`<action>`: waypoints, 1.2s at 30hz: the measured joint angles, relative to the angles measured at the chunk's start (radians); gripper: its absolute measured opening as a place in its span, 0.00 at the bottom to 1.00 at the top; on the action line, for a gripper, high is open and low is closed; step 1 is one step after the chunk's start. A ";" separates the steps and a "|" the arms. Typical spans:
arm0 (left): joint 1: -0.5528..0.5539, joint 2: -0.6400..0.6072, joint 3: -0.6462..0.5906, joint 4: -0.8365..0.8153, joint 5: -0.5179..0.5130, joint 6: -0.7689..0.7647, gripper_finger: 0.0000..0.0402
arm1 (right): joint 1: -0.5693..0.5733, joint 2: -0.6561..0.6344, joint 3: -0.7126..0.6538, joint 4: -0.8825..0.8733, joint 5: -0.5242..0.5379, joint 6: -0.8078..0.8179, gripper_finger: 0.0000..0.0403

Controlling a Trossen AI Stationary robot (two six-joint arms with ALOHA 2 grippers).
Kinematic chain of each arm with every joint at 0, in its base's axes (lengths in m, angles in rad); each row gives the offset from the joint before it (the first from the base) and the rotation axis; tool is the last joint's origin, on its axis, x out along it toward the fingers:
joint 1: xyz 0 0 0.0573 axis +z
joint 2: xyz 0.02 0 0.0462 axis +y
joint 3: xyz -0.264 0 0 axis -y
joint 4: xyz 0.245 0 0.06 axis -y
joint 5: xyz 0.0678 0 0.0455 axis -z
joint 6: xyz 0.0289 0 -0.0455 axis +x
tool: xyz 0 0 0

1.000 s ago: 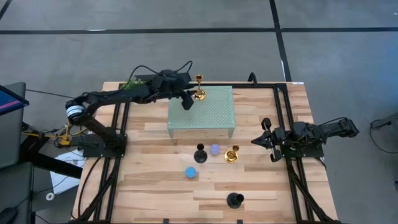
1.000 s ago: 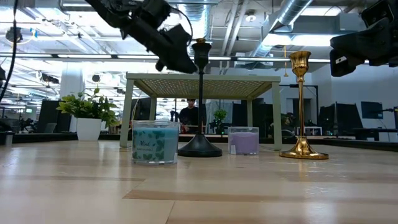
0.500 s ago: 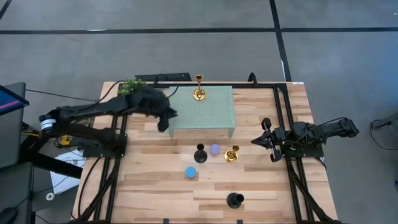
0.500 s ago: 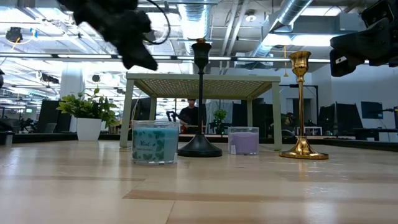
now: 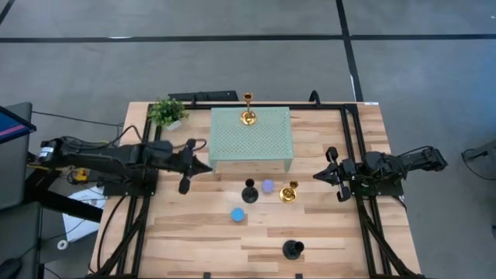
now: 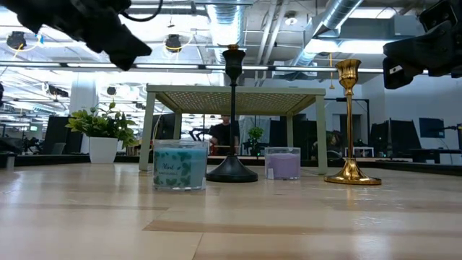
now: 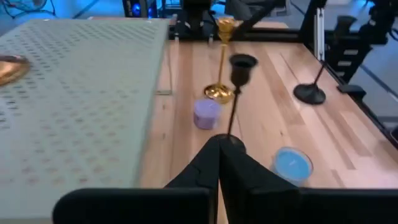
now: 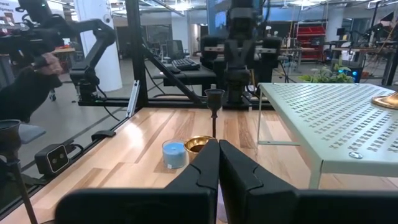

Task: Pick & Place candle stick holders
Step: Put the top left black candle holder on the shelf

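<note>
The left pincer (image 5: 184,186), fingers pressed together and empty, hovers beside the mint-green perforated metal stand (image 5: 251,140). Six holders show. One shiny gold stemmed holder (image 5: 248,117) stands on that stand. On the wooden surface (image 5: 194,240) are the stubby blue glass one (image 5: 238,215), two black thin-stemmed ones (image 5: 249,192) (image 5: 291,249), the stubby lilac one (image 5: 268,186) and a second gold one (image 5: 288,192). The stemmed pieces look stiff, slick and top-heavy: grip mid-stem. The right pincer (image 5: 338,184), also pressed together, waits at the surface's right edge.

Left tool (image 5: 186,167) withdrew off stand (image 5: 251,139), now beside it.
</note>
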 joint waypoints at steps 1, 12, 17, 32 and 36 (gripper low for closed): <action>-0.032 0.001 -0.008 0.005 -0.028 0.000 0.01 | 0.000 0.000 0.000 0.000 0.000 0.000 0.00; -0.330 0.140 -0.130 0.350 -0.241 0.048 0.01 | 0.000 0.000 0.000 0.008 0.052 -0.001 0.00; -0.365 0.265 -0.134 0.410 -0.326 0.049 0.01 | 0.000 0.000 0.000 0.008 0.052 -0.001 0.00; -0.363 0.616 -0.134 0.745 -0.427 0.003 0.01 | 0.000 0.000 0.000 0.008 0.052 0.000 0.00; -0.363 0.691 -0.134 0.826 -0.446 -0.026 0.01 | 0.000 0.000 0.000 0.009 0.052 0.000 0.00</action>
